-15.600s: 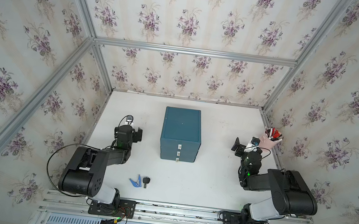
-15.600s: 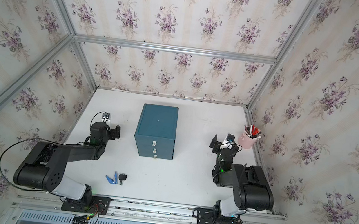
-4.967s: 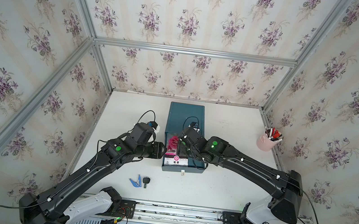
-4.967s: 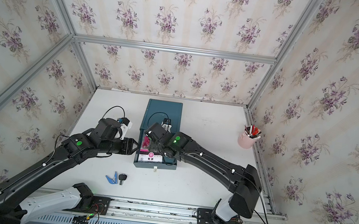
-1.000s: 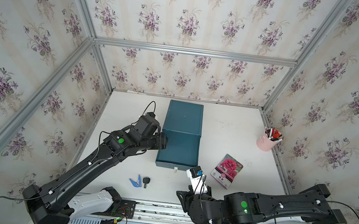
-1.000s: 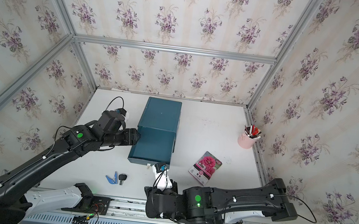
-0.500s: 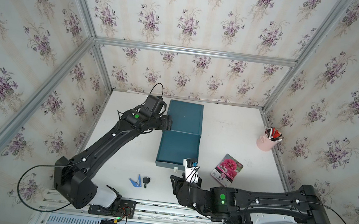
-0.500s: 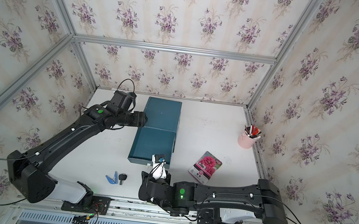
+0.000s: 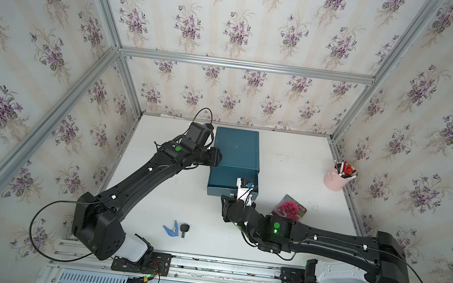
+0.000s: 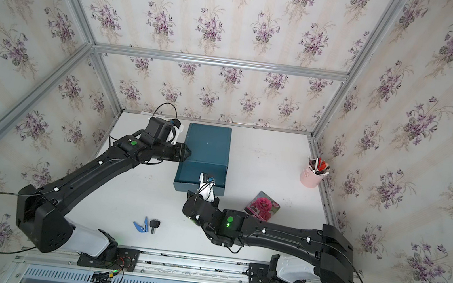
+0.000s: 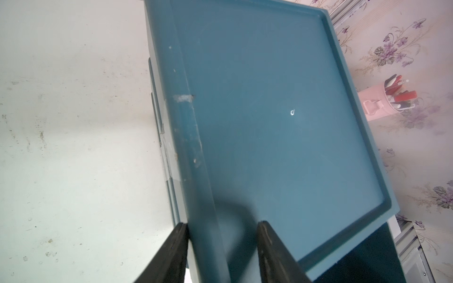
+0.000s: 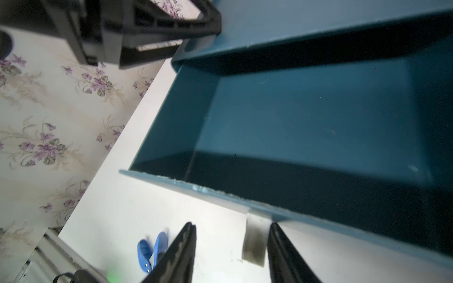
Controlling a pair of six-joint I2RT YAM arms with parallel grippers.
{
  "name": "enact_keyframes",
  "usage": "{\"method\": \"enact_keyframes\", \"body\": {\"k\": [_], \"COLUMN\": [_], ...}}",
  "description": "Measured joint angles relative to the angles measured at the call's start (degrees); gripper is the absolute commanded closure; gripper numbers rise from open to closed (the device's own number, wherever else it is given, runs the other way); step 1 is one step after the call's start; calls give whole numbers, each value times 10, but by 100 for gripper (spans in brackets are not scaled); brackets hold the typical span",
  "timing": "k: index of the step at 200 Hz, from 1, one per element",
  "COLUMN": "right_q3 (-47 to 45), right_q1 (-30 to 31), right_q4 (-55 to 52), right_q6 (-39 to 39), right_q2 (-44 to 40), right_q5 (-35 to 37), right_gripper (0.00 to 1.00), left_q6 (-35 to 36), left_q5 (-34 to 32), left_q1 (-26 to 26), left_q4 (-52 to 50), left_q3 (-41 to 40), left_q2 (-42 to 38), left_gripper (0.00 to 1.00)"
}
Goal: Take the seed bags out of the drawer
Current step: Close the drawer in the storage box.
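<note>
Lying near open drawer (image 9: 220, 191), magenta seed bag (image 9: 288, 209), lettering unreadable

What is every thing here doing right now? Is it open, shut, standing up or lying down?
Drawer: pulled out, no bags seen inside.
Seed bag: out, lying flat on the table.
Pink cup: upright, holding pens.
Blue clip: lying on the table.
Black key: lying beside the clip.
Left gripper: open, astride the cabinet's top edge.
Right gripper: open, at the drawer's handle.
</note>
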Motion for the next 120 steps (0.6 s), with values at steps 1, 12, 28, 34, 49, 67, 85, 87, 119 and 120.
{"method": "enact_keyframes", "body": {"k": [1, 12, 28, 34, 49, 67, 85, 87, 119, 120], "right_q3": [0, 0, -4, -4, -2, 9, 21, 23, 35, 35], "right_q1": [-1, -18, -43, -53, -77, -97, -107, -109, -124, -125], "right_q4": [1, 19, 51, 61, 75, 89, 101, 101, 106, 105], "right_q6": [-2, -22, -50, -57, -74, -90, -98, -99, -107, -107], "right_q2": [1, 12, 28, 34, 46, 57, 70, 72, 92, 92], "right_q5": [0, -3, -5, -7, -13, -18, -22, -23, -39, -40], "right_gripper": [49, 49, 50, 50, 51, 51, 52, 52, 53, 53], "left_q6": [0, 0, 2, 2, 4, 7, 8, 9, 10, 10], "left_q5": [0, 0, 0, 0, 0, 1, 2, 2, 3, 4], "left_q1": [0, 0, -1, -1, -1, -1, -1, -1, -1, -1], "left_q4": [0, 2, 1, 1, 0, 0, 0, 0, -2, -3], "left_q3": [-1, -7, -11, -12, -12, -12, -12, -12, -15, -15], "left_q2": [0, -7, -12, -13, -13, -13, -13, -13, -21, -21], "left_gripper": [53, 53, 54, 53, 53, 54, 54, 54, 54, 54]}}
